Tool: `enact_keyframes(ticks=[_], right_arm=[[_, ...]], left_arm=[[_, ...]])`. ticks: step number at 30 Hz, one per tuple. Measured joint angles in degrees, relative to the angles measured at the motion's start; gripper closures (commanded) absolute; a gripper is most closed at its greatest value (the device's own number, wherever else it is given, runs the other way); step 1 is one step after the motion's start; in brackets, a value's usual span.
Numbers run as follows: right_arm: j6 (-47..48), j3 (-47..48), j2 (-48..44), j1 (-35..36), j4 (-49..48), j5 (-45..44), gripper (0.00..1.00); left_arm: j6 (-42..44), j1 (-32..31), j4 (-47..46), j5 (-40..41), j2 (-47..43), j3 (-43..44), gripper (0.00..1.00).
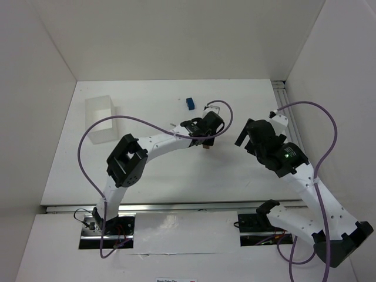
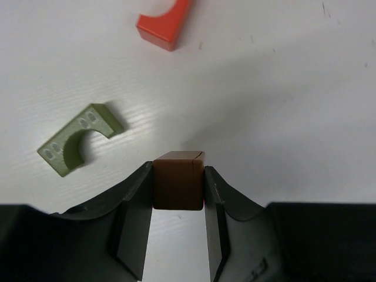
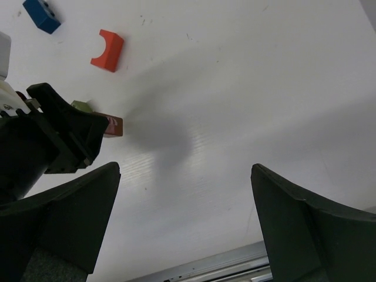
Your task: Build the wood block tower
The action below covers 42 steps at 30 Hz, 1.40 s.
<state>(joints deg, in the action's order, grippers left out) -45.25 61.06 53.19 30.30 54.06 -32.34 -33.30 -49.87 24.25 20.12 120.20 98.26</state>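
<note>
**White table (image 1: 235, 170), blocks scattered**

On the table nothing is stacked yet. The left gripper (image 2: 178, 175) pinches a brown block (image 2: 178, 191) by its flat sides; it looks light, rigid and smooth-painted. A green arch (image 2: 79, 139) and a red arch (image 2: 165, 23) lie beyond, apart. The right gripper (image 3: 185, 217) hangs spread, empty.

The brown-orange block (image 2: 178, 181) sat low at the centre of the left wrist view, a plain cuboid pinched between the fingers of the left tool (image 2: 178, 197). Out to its left, the olive green arch (image 2: 79, 138) lay on its side on the table (image 2: 282, 88), opening toward the lower right. The red arch (image 2: 164, 26) lay at the top edge, partly cut off. The blue block (image 3: 42, 14) rested in the upper left corner of the right wrist view.
</note>
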Motion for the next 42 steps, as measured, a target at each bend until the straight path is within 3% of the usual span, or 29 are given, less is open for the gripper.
enact_keyframes(ticks=[7, 17, 23, 30, 34, 36, 42], right_arm=[[-0.11, -0.13, -1.49, -0.59, 0.20, -0.96, 0.00], [-0.11, -0.44, -1.46, -0.59, 0.15, -0.79, 0.00], [-0.02, -0.44, -1.31, -0.59, 0.15, -0.59, 0.00], [0.13, -0.46, -1.29, -0.59, 0.13, -0.22, 0.00], [0.13, -0.76, -1.31, -0.59, 0.15, 0.04, 0.00], [0.13, -0.76, -1.31, -0.59, 0.13, 0.13, 0.00], [0.26, -0.76, -1.31, -0.59, 0.15, 0.20, 0.00]], left_arm=[[-1.66, 0.24, -4.39, 8.68, 0.74, -1.57, 1.00], [-3.43, -0.28, -5.05, 13.16, 3.96, -1.79, 0.99], [-5.18, -0.33, -4.15, 13.70, 4.72, -0.59, 0.85], [-7.72, -0.31, -3.65, 13.84, 4.81, -0.37, 0.51], [-8.90, -0.37, -3.28, 13.77, 4.81, -0.37, 0.50], [-9.03, -0.50, -2.60, 13.22, 4.81, -0.37, 0.37], [-9.27, -0.83, -1.29, 12.44, 4.81, -0.37, 0.31]])
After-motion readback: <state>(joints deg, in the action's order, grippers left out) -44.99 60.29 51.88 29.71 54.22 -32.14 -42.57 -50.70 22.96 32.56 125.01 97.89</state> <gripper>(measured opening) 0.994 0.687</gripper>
